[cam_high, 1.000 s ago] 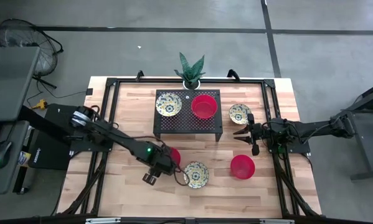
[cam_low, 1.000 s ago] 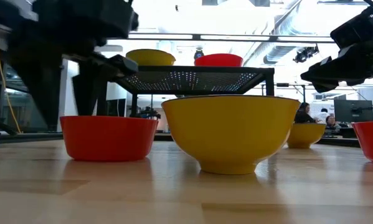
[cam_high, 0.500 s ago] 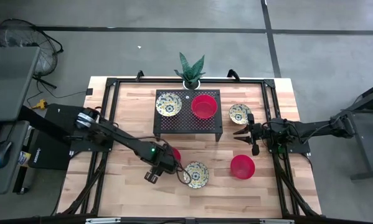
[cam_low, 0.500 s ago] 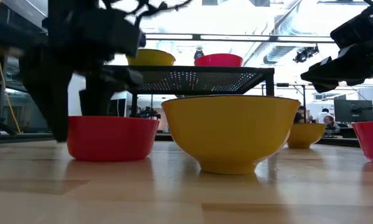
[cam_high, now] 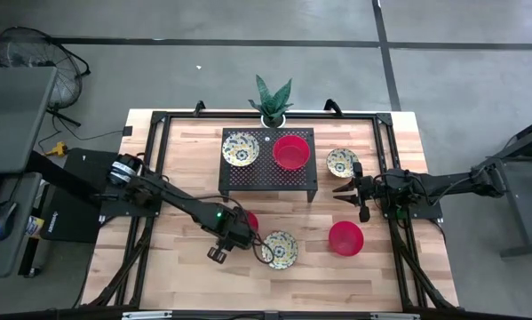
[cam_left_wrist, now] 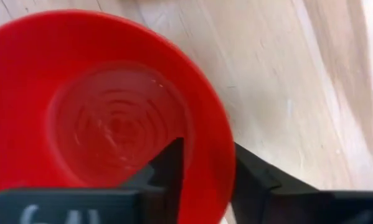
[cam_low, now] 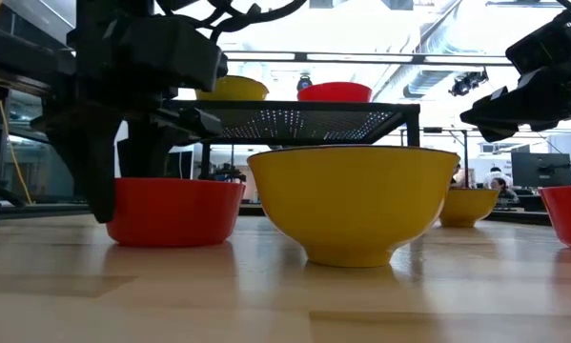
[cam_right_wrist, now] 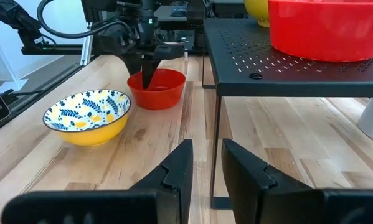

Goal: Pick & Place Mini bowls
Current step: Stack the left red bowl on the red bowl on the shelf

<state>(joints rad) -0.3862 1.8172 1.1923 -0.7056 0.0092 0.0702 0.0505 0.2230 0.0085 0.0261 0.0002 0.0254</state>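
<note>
A plain red mini bowl stands on the table left of centre, base down. My left gripper reaches down over it and is closing on its rim. Beside it rests a patterned yellow bowl, and another red bowl sits to the right. A black rack holds a patterned bowl and a red bowl. A third patterned bowl is right of the rack. My right gripper hangs level at the table's right, open and with nothing between its fingers. My left gripper straddles the red bowl's rim on its near-left side, one finger inside the bowl and the other outside, the wall between them. The fingers come steeply from above, pointing down. The bowl stands upright on the table.
A potted plant stands at the far edge behind the rack. The patterned bowl lies close to the red bowl under my left gripper. Black frame rails run along the table's edges. Bare wood shows along the near side.
My left gripper's fingers have drawn closer together around the red bowl's rim, from standing wide apart on either side of the wall. The bowl remains on the table.
</note>
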